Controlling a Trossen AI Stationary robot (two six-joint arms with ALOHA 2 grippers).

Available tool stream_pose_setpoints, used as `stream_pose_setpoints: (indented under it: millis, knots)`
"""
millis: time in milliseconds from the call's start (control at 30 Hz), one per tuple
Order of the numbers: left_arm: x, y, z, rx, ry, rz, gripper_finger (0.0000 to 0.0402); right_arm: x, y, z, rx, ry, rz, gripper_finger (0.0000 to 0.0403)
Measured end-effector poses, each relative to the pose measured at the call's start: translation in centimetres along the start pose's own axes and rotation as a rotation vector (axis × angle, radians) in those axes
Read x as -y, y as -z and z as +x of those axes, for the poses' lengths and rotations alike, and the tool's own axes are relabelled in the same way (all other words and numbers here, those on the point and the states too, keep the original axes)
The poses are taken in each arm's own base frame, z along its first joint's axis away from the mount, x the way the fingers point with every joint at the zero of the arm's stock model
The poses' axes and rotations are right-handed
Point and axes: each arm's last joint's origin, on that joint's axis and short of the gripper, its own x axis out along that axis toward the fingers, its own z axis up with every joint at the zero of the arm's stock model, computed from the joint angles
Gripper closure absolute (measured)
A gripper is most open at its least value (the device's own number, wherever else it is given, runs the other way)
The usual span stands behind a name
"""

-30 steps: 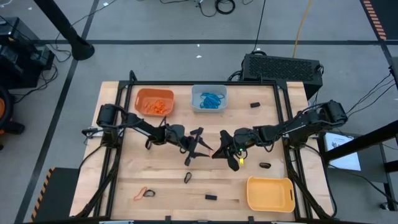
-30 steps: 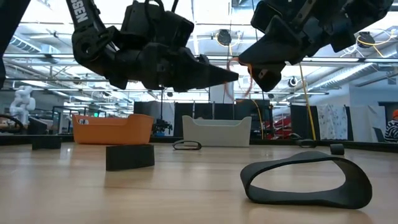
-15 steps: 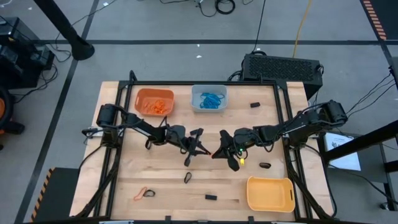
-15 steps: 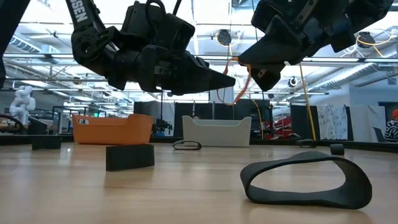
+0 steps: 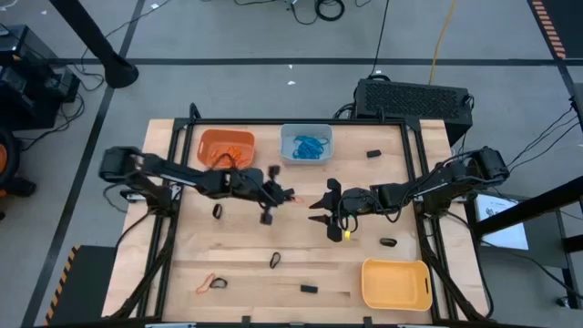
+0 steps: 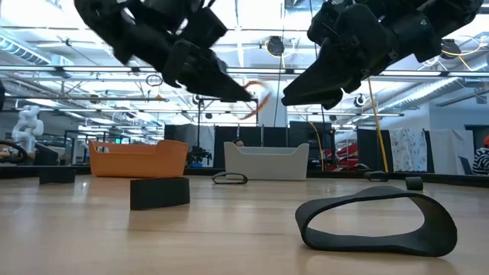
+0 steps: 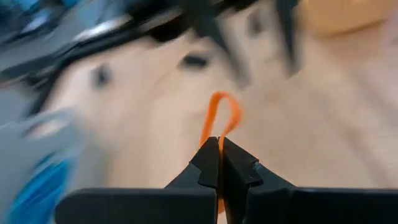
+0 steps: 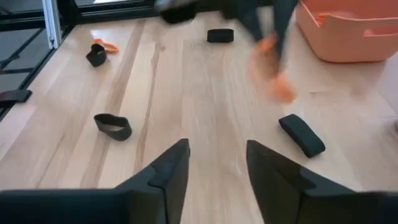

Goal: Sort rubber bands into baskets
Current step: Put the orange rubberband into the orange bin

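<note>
Left arm's job now, as I read it: carry the pinched band to the rounded orange plastic tub (image 5: 226, 148) at the back-left of the light wooden table (image 5: 246, 264) and let go only once the tips are over its opening. The tub already holds orange bands, so colour match is right. Keep the carry low and steady; the band hangs loose and could snag on the rim.

The pale blue-grey plastic tub (image 5: 307, 144) sits just beside the orange one and holds blue bands. The yellow plastic tub (image 5: 396, 283) is at the front-right corner, looks empty.

The left gripper (image 5: 286, 194) is over mid-table, jaws clamped on the thin orange rubber band (image 7: 219, 127); the wrist view shows the loop standing out past the closed tips. The right gripper (image 5: 322, 206) is just beside it, nearly tip to tip, fingers spread and holding nothing. It should back off before the left arm swings.

Orange band: narrow, floppy loop, flat strip, pinched at one end, free end bowed open. In the low view it's only a faint streak, so its exact hang is hard to call.

Loose black loops remain on the table, e.g. a wide flat black rubber band (image 6: 376, 221) near the front.
</note>
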Motion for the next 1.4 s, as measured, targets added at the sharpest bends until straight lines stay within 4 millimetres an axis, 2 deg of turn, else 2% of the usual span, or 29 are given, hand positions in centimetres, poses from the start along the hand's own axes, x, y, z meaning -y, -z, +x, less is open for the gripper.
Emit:
stream_pose_setpoints:
  millis: [233, 400, 600, 700, 833, 1000, 1167, 1300, 1400]
  knots:
    - [-2.6, -0.2, -5.4, -0.257, -0.369, -0.014, 0.0399, 0.0, 0.0, 0.0, -0.002, 0.0, 0.0, 0.0225]
    - [-5.4, 2.3, -8.3, -0.518, -0.592, -0.12, 0.04, -0.1, 0.0, 0.0, -0.005, -0.003, 0.026, 0.0226]
    - [-8.7, 5.5, -10.7, -0.702, -0.721, -0.323, 0.04, 0.0, 0.3, 0.0, -0.031, 0.002, 0.025, 0.0227]
    - [-9.5, 6.6, -11.5, -0.728, -0.692, -0.447, 0.04, 0.0, 0.4, 0.0, -0.041, 0.005, 0.018, 0.0227]
    - [-9.9, 7.2, -11.9, -0.731, -0.624, -0.522, 0.0388, 0.0, 0.4, 0.0, -0.041, 0.004, -0.023, 0.0227]
    - [-9.7, 7.3, -11.9, -0.736, -0.593, -0.537, 0.0349, 0.0, 0.4, 0.0, -0.041, 0.004, -0.065, 0.0227]
    - [-9.2, 7.7, -12.2, -0.812, -0.556, -0.523, 0.0306, 0.0, 0.8, -0.1, -0.079, 0.009, -0.044, 0.0227]
    - [-9.1, 7.5, -12.3, -0.818, -0.54, -0.556, 0.0282, 0.1, 1.1, -0.1, -0.107, 0.016, -0.065, 0.0227]
    - [-9.0, 5.9, -12.6, -0.798, -0.399, -0.609, 0.0278, 0.1, 1.0, -0.1, -0.101, 0.017, -0.098, 0.0227]
